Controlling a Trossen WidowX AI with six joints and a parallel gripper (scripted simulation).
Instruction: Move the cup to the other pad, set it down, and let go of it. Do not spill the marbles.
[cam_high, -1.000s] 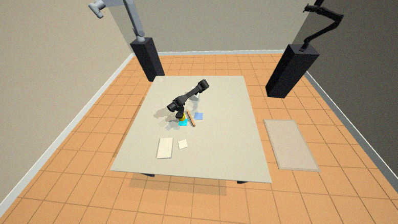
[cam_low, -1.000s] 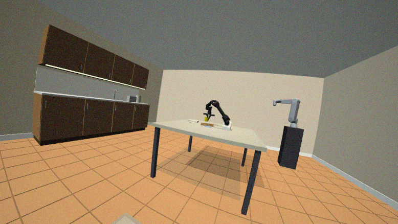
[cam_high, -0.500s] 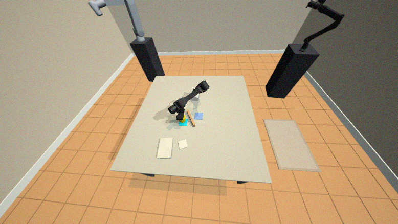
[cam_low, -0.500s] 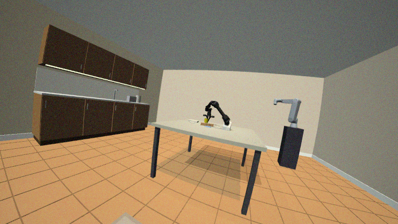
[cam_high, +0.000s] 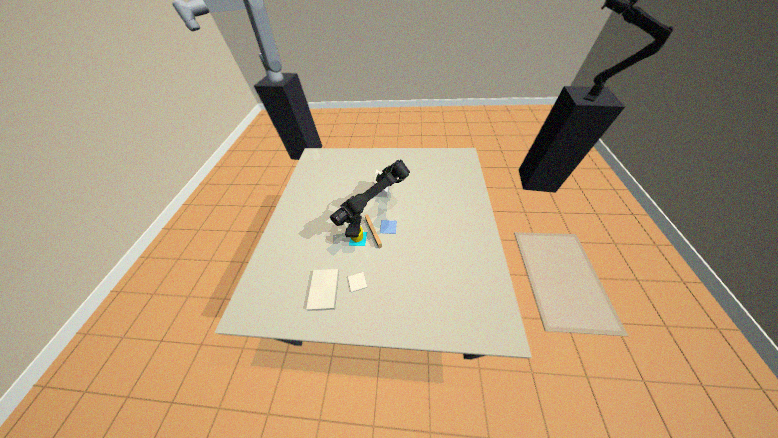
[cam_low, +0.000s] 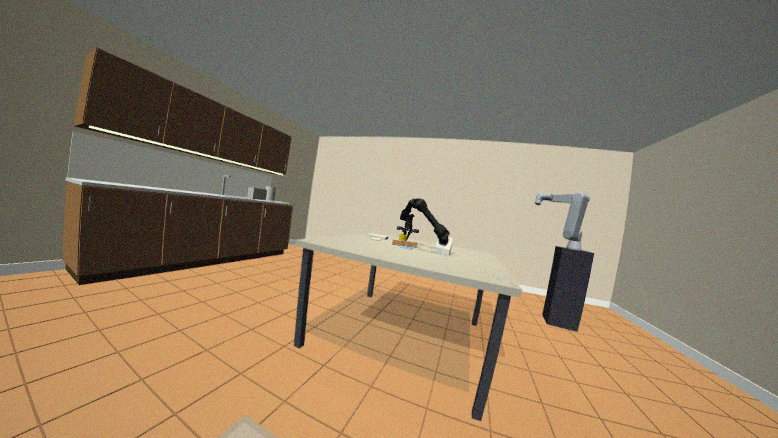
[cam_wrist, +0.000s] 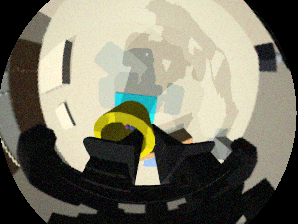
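The yellow cup (cam_high: 357, 237) (cam_low: 402, 237) (cam_wrist: 106, 121) is upright or nearly so, low over the cyan pad (cam_high: 358, 243) (cam_wrist: 149, 103). I cannot tell whether its base touches the pad. My gripper (cam_high: 354, 232) (cam_wrist: 148, 125) is shut on the cup's wall, with one finger inside the rim. Small marbles (cam_wrist: 129, 127), purple and blue, show inside the cup; the black finger hides part of the inside. The blue pad (cam_high: 388, 226) (cam_low: 407, 248) (cam_wrist: 150, 163) holds no cup.
A low wooden bar (cam_high: 374, 231) (cam_low: 404, 243) (cam_wrist: 187, 140) lies between the two pads. A pale flat block (cam_high: 322, 289) (cam_wrist: 54, 66) and a small pale square (cam_high: 357, 281) (cam_wrist: 65, 115) lie on the table (cam_high: 435, 304) beyond the cyan pad.
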